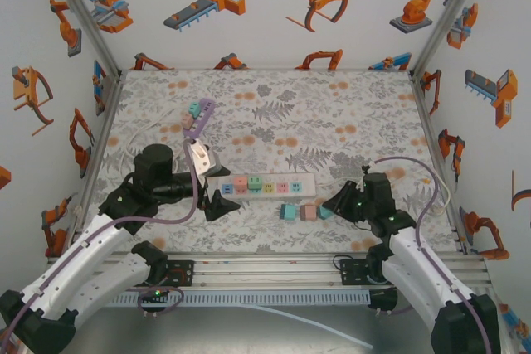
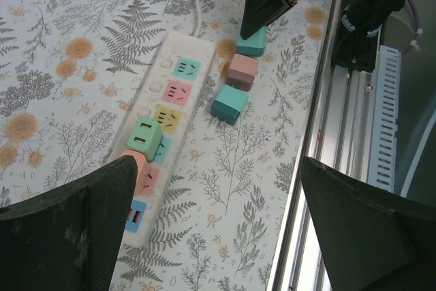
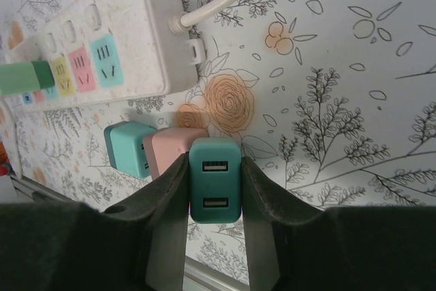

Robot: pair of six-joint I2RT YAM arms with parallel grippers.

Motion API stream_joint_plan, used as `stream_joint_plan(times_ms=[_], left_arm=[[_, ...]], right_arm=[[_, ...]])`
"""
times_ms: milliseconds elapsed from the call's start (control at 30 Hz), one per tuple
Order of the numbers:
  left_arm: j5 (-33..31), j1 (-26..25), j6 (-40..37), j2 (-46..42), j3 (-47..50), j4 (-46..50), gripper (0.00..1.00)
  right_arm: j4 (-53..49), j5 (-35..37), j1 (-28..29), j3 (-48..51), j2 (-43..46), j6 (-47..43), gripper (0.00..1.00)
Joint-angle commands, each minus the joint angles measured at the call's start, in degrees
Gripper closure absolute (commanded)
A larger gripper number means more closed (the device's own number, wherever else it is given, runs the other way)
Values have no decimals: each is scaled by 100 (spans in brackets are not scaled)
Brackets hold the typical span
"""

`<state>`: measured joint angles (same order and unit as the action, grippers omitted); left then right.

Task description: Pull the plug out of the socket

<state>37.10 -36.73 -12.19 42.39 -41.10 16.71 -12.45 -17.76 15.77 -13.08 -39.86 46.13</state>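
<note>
The white power strip (image 1: 286, 185) lies across the middle of the table, with a green plug (image 1: 255, 182) and a salmon plug (image 1: 239, 184) seated in its left sockets. My left gripper (image 1: 214, 196) hovers at the strip's left end, jaws wide open and holding nothing. In the left wrist view the left finger (image 2: 68, 230) covers part of the salmon plug (image 2: 138, 165), next to the green plug (image 2: 144, 138). My right gripper (image 3: 214, 236) is shut on a dark teal plug (image 3: 214, 189), off the strip and just in front of it.
Two loose plugs lie on the table left of the held one: a pink plug (image 3: 178, 146) and a light teal plug (image 3: 126, 148). A second strip (image 1: 199, 115) with plugs lies at the back left. The metal rail (image 2: 320, 168) edges the table's near side.
</note>
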Motion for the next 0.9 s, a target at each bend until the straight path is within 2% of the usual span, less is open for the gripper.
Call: stream_joint_plan(times_ms=[0, 333, 467, 533, 633, 800, 867], left_arm=[[21, -22, -100, -29, 76, -108, 3], [-67, -27, -107, -46, 111, -103, 3], [-101, -28, -100, -65, 124, -106, 3], [-198, -34, -87, -95, 136, -78, 3], [-537, -27, -17, -95, 137, -17, 3], [-1622, -28, 162, -57, 94, 189, 3], [-1876, -27, 249, -76, 101, 187, 3]], right_arm=[[334, -107, -23, 111, -115, 159, 72], [-229, 225, -21, 67, -132, 43, 51], [-507, 400, -28, -22, -4, -7, 46], [-671, 503, -17, -91, 85, 5, 39], [-922, 687, -21, -264, 203, -11, 35], [-1252, 922, -16, -831, 312, -301, 30], [-1255, 928, -8, -1122, 289, -518, 29]])
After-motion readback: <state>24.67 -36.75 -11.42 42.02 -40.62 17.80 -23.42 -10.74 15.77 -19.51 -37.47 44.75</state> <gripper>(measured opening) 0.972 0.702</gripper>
